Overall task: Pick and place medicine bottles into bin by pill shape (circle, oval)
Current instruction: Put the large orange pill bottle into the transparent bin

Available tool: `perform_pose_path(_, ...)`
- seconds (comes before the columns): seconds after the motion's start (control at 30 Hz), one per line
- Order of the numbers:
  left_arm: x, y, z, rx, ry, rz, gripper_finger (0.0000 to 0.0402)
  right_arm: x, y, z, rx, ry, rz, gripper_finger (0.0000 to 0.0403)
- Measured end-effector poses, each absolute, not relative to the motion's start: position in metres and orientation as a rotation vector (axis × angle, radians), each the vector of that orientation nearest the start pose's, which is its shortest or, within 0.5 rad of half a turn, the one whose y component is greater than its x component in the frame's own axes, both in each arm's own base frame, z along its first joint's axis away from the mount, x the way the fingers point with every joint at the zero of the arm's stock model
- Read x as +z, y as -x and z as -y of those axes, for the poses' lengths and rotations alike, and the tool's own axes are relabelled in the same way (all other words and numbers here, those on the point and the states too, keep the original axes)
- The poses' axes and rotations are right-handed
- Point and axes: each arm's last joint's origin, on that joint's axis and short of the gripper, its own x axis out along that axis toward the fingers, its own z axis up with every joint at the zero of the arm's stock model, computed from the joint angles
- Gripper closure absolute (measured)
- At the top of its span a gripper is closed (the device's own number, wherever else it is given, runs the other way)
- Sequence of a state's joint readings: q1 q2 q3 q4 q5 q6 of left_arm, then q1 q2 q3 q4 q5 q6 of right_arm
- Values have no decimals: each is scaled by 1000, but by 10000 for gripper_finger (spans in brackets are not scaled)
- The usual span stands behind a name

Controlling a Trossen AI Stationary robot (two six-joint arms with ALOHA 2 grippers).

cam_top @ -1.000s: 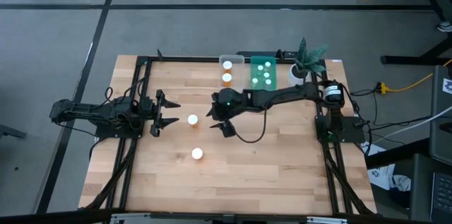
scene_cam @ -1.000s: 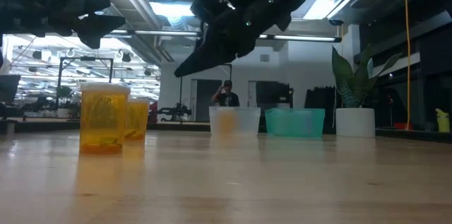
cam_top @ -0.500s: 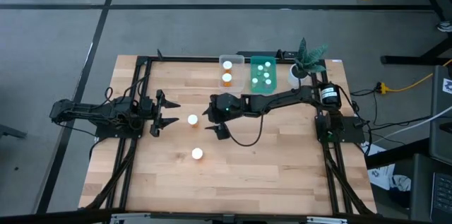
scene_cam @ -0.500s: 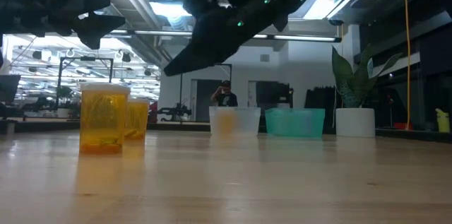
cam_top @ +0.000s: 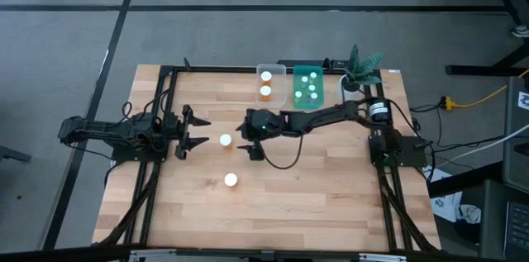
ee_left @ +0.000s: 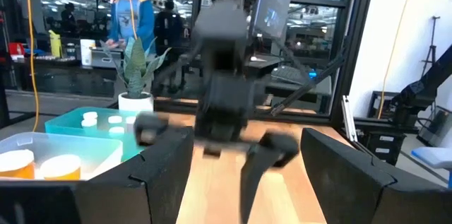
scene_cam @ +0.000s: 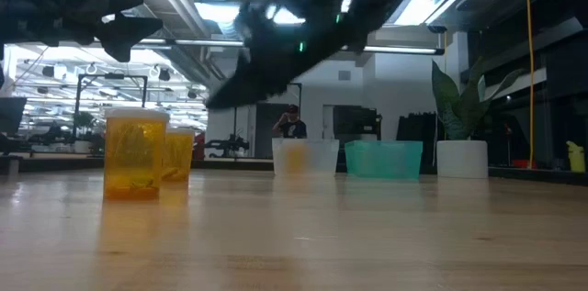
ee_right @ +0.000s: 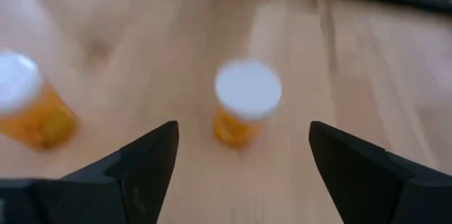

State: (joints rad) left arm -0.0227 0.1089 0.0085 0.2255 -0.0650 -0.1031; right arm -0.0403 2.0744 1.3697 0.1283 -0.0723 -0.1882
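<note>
Two orange medicine bottles with white caps stand upright on the wooden table, one mid-table and one nearer the front edge. My right gripper hangs open just right of the mid-table bottle, above the tabletop, slanting down toward it. Its fingers stand apart on either side of the line to the bottle and touch nothing. The second bottle shows off to one side in the right wrist view. My left gripper waits open at the table's left, raised. The clear bin and the teal bin sit at the far edge.
The clear bin holds two orange bottles. The teal bin holds several white-capped bottles. A white pot with a green plant stands at the far right corner. A person stands in the room behind the table.
My right gripper has moved toward the table's left edge and sunk a little, nearing the mid-table bottle and tipping further downward. Neither bottle has moved.
</note>
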Motion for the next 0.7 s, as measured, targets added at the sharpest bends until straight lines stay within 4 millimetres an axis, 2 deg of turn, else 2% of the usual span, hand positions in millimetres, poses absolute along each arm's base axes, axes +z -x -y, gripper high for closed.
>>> perform_pose_path(0.1, 179, -103, 0, 36, 110, 128, 147, 148, -457, 22, 75, 139, -608, 83)
perform_pose_path(0.37, 179, -103, 0, 36, 111, 128, 147, 114, -466, 31, 60, 112, -579, 83)
perform_pose_path(0.53, 179, -103, 0, 36, 111, 128, 147, 115, -480, 31, 128, 102, -458, 83)
perform_pose_path(0.7, 180, -103, 0, 36, 111, 129, 147, 108, -502, 30, 179, 98, -433, 83)
